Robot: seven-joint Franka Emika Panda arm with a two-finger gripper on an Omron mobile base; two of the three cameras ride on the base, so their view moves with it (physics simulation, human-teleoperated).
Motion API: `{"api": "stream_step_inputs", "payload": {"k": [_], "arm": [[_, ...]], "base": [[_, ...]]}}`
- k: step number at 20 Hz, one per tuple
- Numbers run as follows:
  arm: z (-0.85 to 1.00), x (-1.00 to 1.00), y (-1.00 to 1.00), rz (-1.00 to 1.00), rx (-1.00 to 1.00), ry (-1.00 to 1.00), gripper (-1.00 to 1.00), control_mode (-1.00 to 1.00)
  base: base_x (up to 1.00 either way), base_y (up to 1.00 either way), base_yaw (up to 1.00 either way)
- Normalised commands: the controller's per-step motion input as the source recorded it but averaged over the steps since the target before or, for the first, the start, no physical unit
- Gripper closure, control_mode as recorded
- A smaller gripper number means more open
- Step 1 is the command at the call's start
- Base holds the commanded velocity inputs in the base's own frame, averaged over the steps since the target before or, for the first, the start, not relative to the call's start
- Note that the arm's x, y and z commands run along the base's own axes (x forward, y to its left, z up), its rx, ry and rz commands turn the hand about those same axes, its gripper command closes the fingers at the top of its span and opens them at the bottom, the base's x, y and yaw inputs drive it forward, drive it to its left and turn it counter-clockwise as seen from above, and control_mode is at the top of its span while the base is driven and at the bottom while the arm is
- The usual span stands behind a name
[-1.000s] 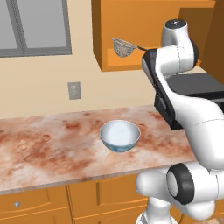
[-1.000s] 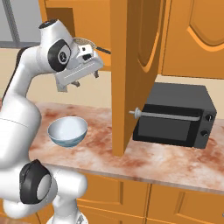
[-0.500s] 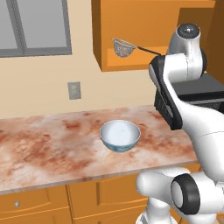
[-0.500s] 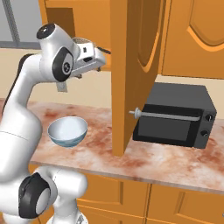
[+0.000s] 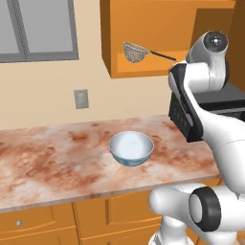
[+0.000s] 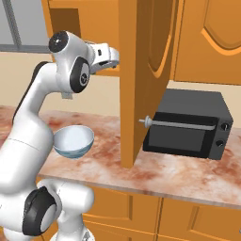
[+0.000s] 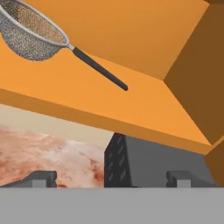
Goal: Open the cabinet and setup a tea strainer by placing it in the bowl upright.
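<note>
Now the arm has swung its upper joint slightly lower and further right versus a second ago, hand aimed into the open cabinet [image 5: 143, 28]. Gripper [image 7: 111, 177] fingers spread wide, holding nothing. Tea strainer [image 5: 136, 51] sits unmoved on the cabinet shelf, handle pointing right. Bowl [image 5: 131, 149] unchanged on the counter [image 5: 52, 162], left of the microwave [image 6: 188, 124].
</note>
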Motion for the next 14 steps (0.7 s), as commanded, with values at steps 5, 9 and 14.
{"api": "stream_step_inputs", "payload": {"k": [5,9,14], "arm": [[0.0,0.47,0.01,-0.15,0.01,0.03,-1.0,-1.0],[0.11,0.49,0.01,-0.04,0.06,-0.06,-1.0,-1.0],[0.11,0.37,0.0,0.0,0.06,-0.15,-1.0,-1.0]], "base": [[0.0,0.0,0.0],[0.0,0.0,0.0],[0.0,0.0,0.0]]}}
